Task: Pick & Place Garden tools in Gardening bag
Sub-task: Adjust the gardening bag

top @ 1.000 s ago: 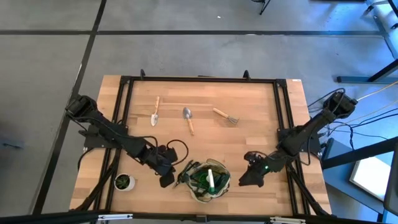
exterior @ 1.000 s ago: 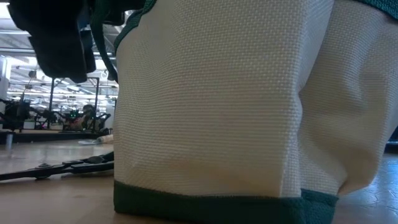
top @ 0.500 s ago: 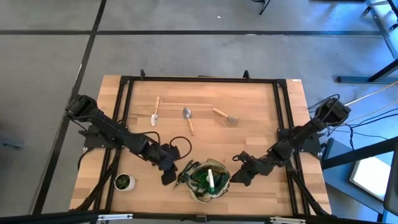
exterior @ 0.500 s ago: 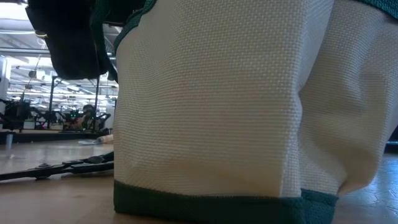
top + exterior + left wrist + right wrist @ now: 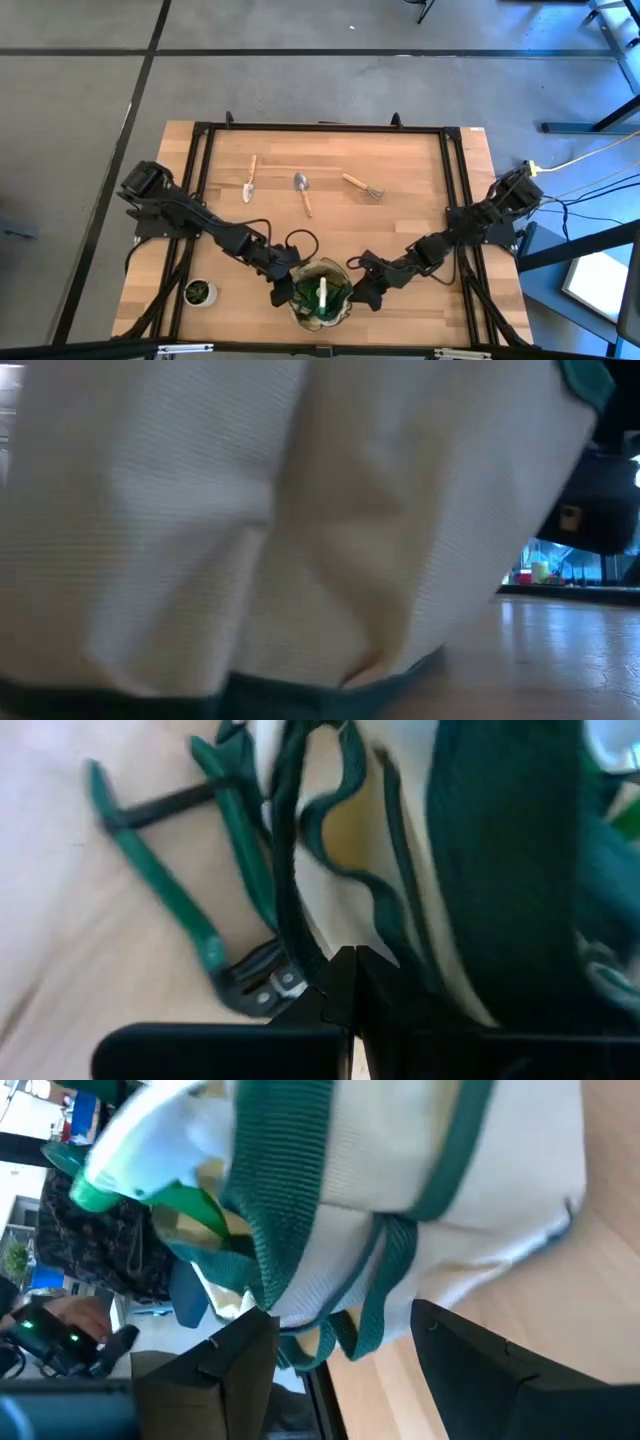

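Note:
The gardening bag (image 5: 340,312) (image 5: 250,510) (image 5: 420,1160) stands at the table's near edge, with the green spray bottle (image 5: 322,293) (image 5: 140,1170) upright inside it. Green-handled pruning shears (image 5: 190,910) lie on the table against the bag's left side. My left gripper (image 5: 287,283) (image 5: 347,965) is shut just above the shears, at the bag's left side. My right gripper (image 5: 362,290) (image 5: 340,1350) is open at the bag's right side. Two trowels (image 5: 249,178) (image 5: 303,192) and a fork (image 5: 362,186) lie flat at the far side. My left gripper's shut fingertips (image 5: 335,975) slant down beside a dark green strap (image 5: 290,920) on the bag's left side. I cannot tell whether they touch the strap or the shears. My right gripper meets the bag's upper right wall (image 5: 400,1280) with open fingers, coming slanting down from the table's right. A green handle loop (image 5: 370,1320) hangs between the fingers, and the bag stands on the table.
A small potted plant (image 5: 200,292) stands at the near left corner. A black frame (image 5: 320,127) runs along the table's edges. The bag fills nearly the whole low view, with my right gripper (image 5: 600,510) dark beside it.
My right gripper has swept toward the table's left edge and down to the bag's right side, staying open. My left gripper has moved right and down to the bag's left side. The bag has slid left and toward the near edge, turning a little.

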